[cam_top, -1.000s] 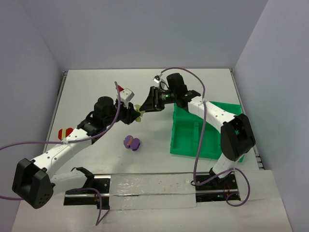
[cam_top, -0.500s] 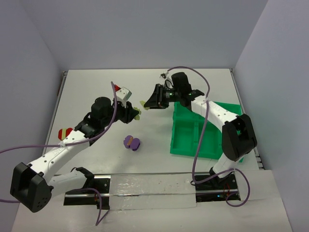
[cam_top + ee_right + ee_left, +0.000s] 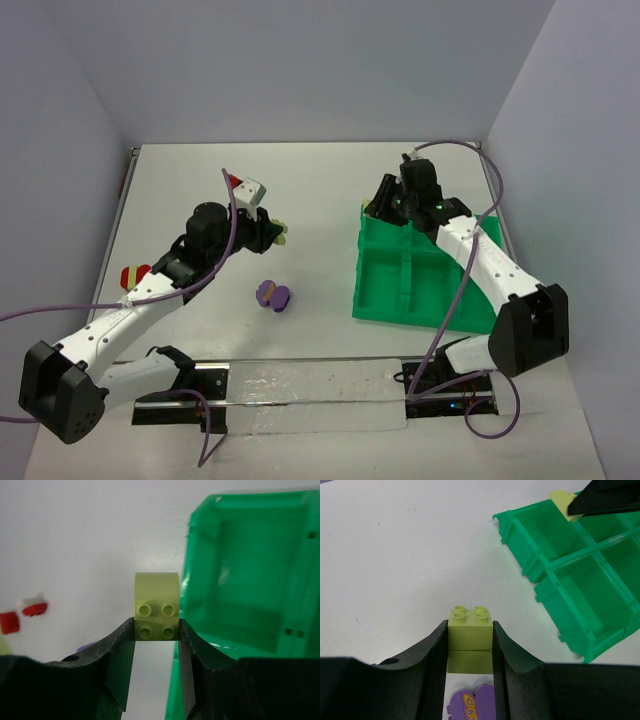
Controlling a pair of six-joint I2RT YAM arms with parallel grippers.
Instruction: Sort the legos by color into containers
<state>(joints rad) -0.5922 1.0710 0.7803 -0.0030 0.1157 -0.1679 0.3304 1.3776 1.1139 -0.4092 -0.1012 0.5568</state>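
My left gripper [image 3: 277, 234] is shut on a pale yellow-green lego [image 3: 470, 628], held above the table left of centre. Its studs point away from the wrist camera, between both fingers [image 3: 432, 650]. My right gripper [image 3: 374, 207] is shut on a second yellow-green lego [image 3: 156, 611] and hovers over the far-left corner of the green tray of containers [image 3: 400, 318]. The near compartments [image 3: 540, 575] show bare green floors [image 3: 240, 580]. A purple lego [image 3: 272, 294] lies on the table below my left gripper and shows between its fingers [image 3: 472, 705]. A red lego [image 3: 133, 274] lies far left.
White walls close off the table at the back and on both sides. Purple cables loop from both arms, and a red-tipped white plug [image 3: 240, 183] sits on the left wrist. Bare white table lies between the purple lego and the tray.
The two grippers were together at mid-table on the yellow-green pieces and have separated. The right one swung right to the tray with its brick; the left one drew back slightly with its own.
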